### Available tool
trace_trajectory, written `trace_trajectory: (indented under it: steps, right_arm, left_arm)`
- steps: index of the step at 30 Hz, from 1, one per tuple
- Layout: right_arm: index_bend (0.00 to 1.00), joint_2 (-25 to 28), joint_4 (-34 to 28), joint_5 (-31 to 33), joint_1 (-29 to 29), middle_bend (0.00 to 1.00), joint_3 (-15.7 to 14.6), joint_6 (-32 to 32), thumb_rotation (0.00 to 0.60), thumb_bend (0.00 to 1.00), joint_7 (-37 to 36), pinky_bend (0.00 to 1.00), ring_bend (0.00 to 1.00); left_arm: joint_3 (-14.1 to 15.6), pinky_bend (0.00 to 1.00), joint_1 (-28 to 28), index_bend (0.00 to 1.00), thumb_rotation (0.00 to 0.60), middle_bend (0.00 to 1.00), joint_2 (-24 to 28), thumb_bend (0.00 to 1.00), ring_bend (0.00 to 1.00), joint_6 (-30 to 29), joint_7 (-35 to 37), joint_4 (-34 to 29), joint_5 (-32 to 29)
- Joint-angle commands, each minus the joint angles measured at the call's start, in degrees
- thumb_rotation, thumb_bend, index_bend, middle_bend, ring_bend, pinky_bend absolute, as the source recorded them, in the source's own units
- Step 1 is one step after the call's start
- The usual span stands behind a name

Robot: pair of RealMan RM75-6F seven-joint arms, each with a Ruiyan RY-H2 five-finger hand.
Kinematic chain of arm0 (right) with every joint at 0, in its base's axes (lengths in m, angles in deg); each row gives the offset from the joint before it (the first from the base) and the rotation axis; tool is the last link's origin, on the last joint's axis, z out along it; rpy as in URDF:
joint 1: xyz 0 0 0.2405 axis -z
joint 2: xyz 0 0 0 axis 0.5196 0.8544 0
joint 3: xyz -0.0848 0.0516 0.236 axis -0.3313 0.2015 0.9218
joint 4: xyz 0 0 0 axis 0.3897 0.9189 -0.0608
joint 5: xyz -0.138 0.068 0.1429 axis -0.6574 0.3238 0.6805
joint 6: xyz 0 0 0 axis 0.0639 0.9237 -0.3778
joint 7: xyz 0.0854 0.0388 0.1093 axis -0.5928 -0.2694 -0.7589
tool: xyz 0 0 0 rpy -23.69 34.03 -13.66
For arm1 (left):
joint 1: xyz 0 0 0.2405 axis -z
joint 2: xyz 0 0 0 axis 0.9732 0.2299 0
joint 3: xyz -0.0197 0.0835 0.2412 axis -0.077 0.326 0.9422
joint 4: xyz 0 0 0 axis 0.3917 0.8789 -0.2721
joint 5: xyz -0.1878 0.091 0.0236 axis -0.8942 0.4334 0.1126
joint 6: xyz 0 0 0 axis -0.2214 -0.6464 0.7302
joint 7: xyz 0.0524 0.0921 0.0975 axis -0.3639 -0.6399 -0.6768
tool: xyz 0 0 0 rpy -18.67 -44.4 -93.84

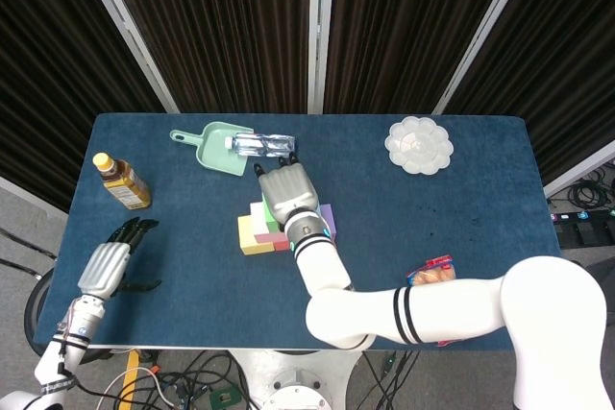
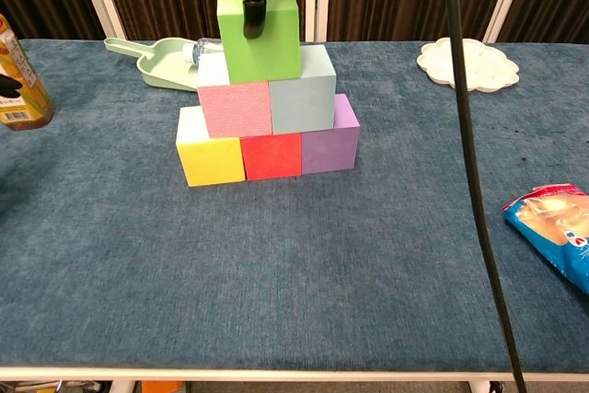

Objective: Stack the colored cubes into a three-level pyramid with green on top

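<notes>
On the left end of the counter (image 2: 110, 255) my left robot hand (image 1: 108, 264) waits near the edge, holding nothing, with its fingers loosely apart. I keep it there so that it does not disturb the cubes. Just beyond it stands a sauce bottle (image 1: 122, 180), which has no part in my work.

Towards the middle stands the pyramid. Its bottom row is the yellow cube (image 2: 210, 160), the red cube (image 2: 271, 155) and the purple cube (image 2: 329, 143), touching side by side to make a wide base. The pink cube (image 2: 236, 109) and the pale blue cube (image 2: 302, 98) sit over the joints below, so each one rests on two cubes. The green cube (image 2: 260, 32) is on top, across both of them.

My right robot hand (image 1: 286, 191) is directly above the stack, and one dark finger (image 2: 251, 2) lies down the front face of the green cube. I cannot tell whether I grip it or only touch it. I judge that the building is nearly complete; only a careful release remains, because a sideways pull could tip the top cube.

Far right, a white dish (image 2: 467, 63) and a snack bag (image 2: 560, 230) lie well apart from the stack.
</notes>
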Motion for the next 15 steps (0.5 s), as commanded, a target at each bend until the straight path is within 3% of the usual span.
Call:
trace_trajectory:
  steps: [1,15]
  right_arm:
    - [0.0,0.4,-0.4,-0.2,0.5,0.3,0.3,-0.6,0.6,0.03,-0.4,0.0,0.02]
    - [0.0,3.3,-2.8,-0.4,1.8,0.08,0.7,-2.6,0.6,0.0,-1.0,0.0,0.0]
  left_arm:
    - [0.0,0.14,0.0,0.11,0.6,0.09,0.0,0.04,0.0,-0.1,0.0,-0.1,0.1]
    - [-0.2,0.14,0.0,0.11,0.6,0.09,0.5,0.04,0.0,-0.5,-0.9,-1.2,0.1]
